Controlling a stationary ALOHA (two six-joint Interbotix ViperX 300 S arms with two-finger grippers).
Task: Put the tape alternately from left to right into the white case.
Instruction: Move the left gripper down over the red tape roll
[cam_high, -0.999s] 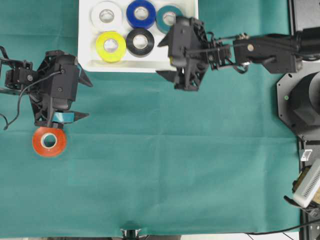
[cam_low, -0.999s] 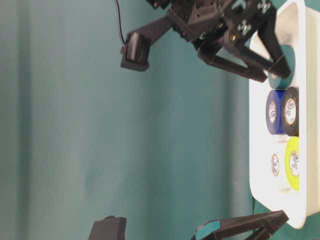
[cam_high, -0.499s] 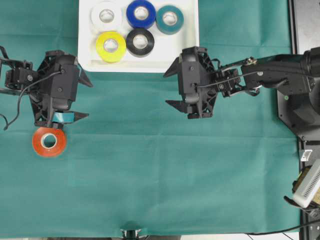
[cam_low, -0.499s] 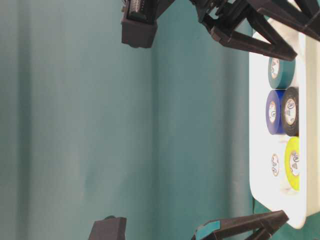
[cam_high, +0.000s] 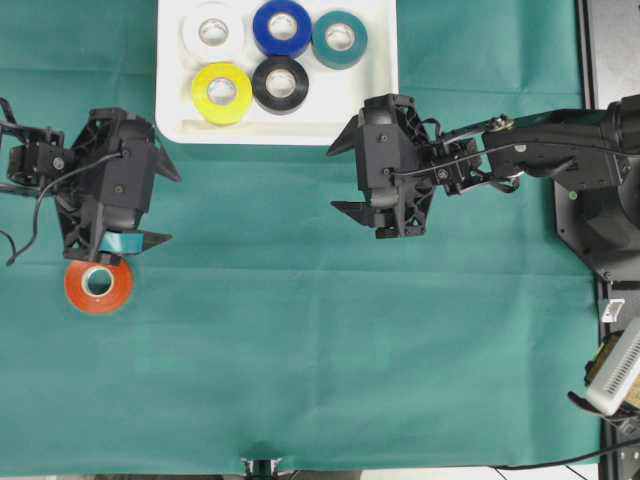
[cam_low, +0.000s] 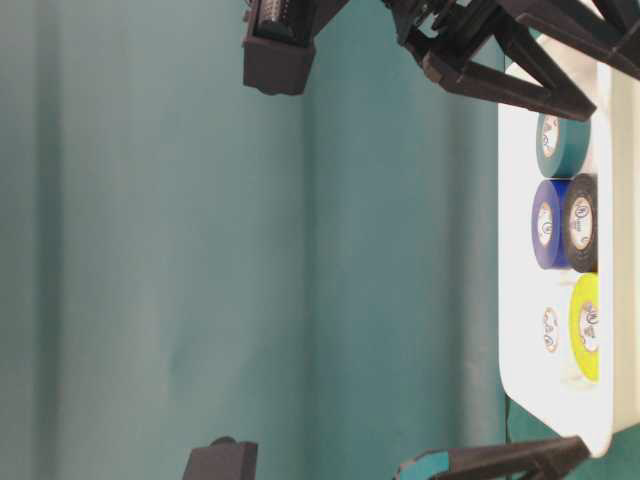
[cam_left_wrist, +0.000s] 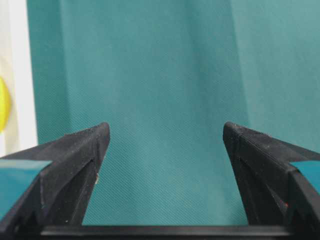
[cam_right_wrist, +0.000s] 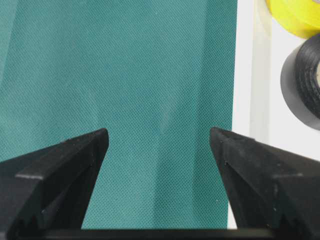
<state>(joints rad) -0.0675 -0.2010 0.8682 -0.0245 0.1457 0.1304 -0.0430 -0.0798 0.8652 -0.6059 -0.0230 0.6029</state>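
Observation:
The white case (cam_high: 180, 126) at the back holds five rolls of tape: white (cam_high: 213, 32), blue (cam_high: 282, 27), teal (cam_high: 339, 38), yellow (cam_high: 221, 92) and black (cam_high: 280, 84). An orange-red roll (cam_high: 98, 284) lies flat on the green cloth at the left. My left gripper (cam_high: 170, 208) hangs open just above and behind it, and its wrist view shows only cloth between the fingers (cam_left_wrist: 85, 150). My right gripper (cam_high: 337, 180) is open over the cloth, just in front of the case's right corner, with nothing in it. Its wrist view shows the case rim (cam_right_wrist: 245, 65) and the black roll (cam_right_wrist: 305, 82).
Green cloth (cam_high: 320, 350) covers the whole table. The right arm's base (cam_high: 600, 210) and some equipment stand at the right edge. In the table-level view the case (cam_low: 520, 390) stands along the right side, with the right gripper's fingers (cam_low: 500, 85) above it.
My right gripper has drawn back from over the teal roll in the case to the cloth in front of it. My left gripper has shifted slightly toward the orange-red roll.

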